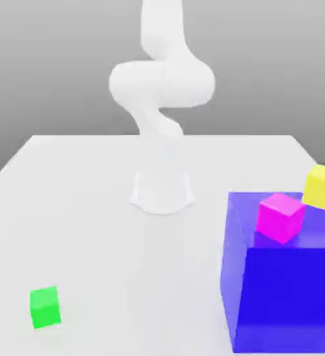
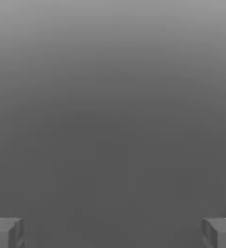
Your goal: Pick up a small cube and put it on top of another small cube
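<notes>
With the gripper (image 2: 113,232) spread wide and nothing held, no cube is yet grasped: the green cube (image 1: 45,307) lies alone on the table (image 1: 88,208), well apart from the pink cube (image 1: 281,217) on the blue block (image 1: 283,292).

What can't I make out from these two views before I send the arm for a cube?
- Yellow cube, exterior view: cut by the exterior view's right edge; it rests on top of the blue block.
- Blue block: its lower and right parts run off the frame.
- Arm: its upper part is cut off by the top edge.
- Hand view: fingertips sit wide apart at the corners, nothing between them.
</notes>
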